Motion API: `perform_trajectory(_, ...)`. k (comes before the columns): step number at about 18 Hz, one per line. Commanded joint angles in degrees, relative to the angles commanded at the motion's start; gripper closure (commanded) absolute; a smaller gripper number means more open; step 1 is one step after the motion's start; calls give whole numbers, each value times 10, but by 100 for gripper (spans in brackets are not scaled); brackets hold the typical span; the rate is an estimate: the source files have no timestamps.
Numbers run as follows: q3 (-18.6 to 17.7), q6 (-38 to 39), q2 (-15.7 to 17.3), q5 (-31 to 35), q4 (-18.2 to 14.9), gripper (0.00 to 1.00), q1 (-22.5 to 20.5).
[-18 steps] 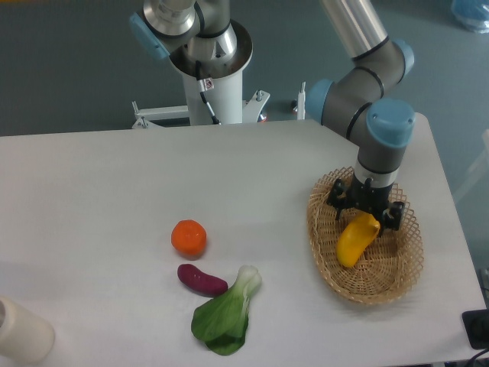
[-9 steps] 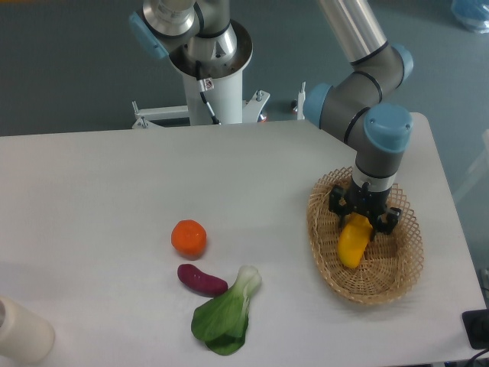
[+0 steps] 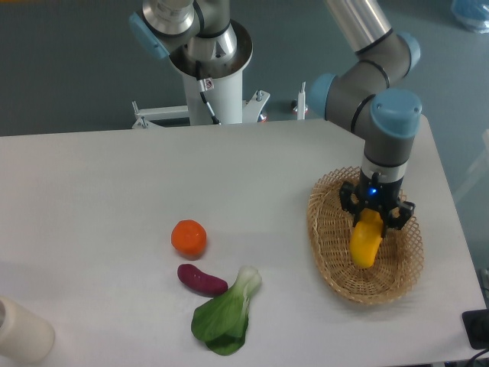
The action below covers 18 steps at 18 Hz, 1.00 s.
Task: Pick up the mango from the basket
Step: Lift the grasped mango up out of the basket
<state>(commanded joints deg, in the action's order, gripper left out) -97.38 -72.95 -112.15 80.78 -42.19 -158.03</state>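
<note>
While it hangs over the basket (image 3: 327,252), the pincer (image 3: 372,221) is clamped on the mango's (image 3: 365,241) upper end.

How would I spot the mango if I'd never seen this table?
Find the wicker basket at the table's right end, under the robot's arm. The mango is the glossy yellow, elongated fruit in it, its upper end between the fingers of the black hand. The other produce lies outside the basket: a round orange, a purple eggplant, a leafy green.
</note>
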Motion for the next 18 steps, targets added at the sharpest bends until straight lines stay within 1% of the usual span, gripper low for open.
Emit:
perform_trajectory(3,1,59,28,-48,-1,62,5)
perform_trajectory(6,-6,76,58,-68,-5,62,10)
perform_trajectory(8,-7,81,65,-69,-6,62,11)
perform_trajectory(10,-5,107,69,-69,-6,62,20)
perform_trajectory(18,3,109,69,-69,-5,62,24)
